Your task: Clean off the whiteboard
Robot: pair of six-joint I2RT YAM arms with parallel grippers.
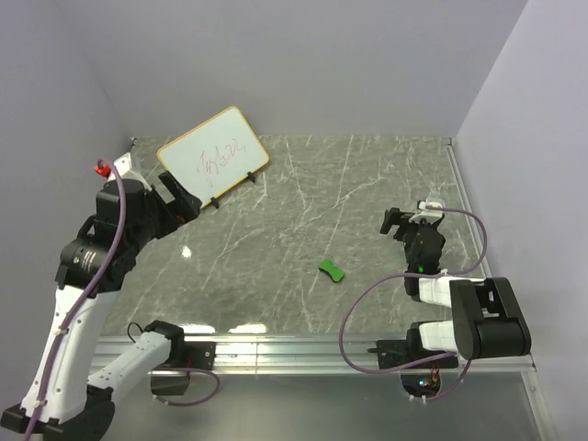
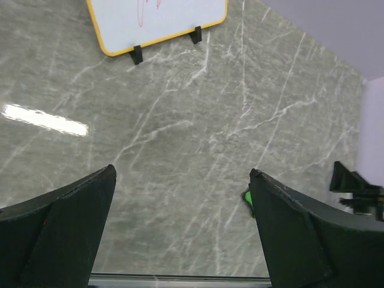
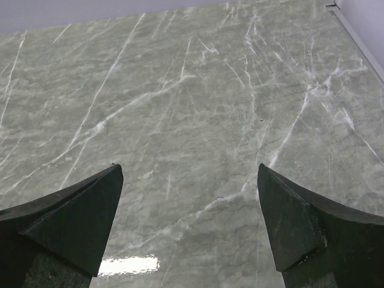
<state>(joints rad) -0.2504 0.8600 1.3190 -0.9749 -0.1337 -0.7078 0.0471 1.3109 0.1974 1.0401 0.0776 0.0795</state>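
You see a grey-green marbled worktop (image 1: 367, 184) with white veins, closed in by plain pale lilac walls (image 1: 322, 64) at the back and on both sides. A metal rail (image 1: 303, 349) runs along its near edge. Bright glare (image 2: 45, 119) lies on the stone.

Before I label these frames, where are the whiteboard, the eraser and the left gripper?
whiteboard (image 1: 213, 154): top view, centre of its white face.
eraser (image 1: 332, 270): top view, its narrow middle.
left gripper (image 2: 182, 171): left wrist view, midway between its fingertips.

- You had a small green bow-shaped eraser (image 1: 332, 270) lying flat on the grey marble-patterned table (image 1: 367, 184).
- You saw a metal rail (image 1: 303, 348) along its near edge.
- Pale walls (image 1: 322, 64) enclosed it.
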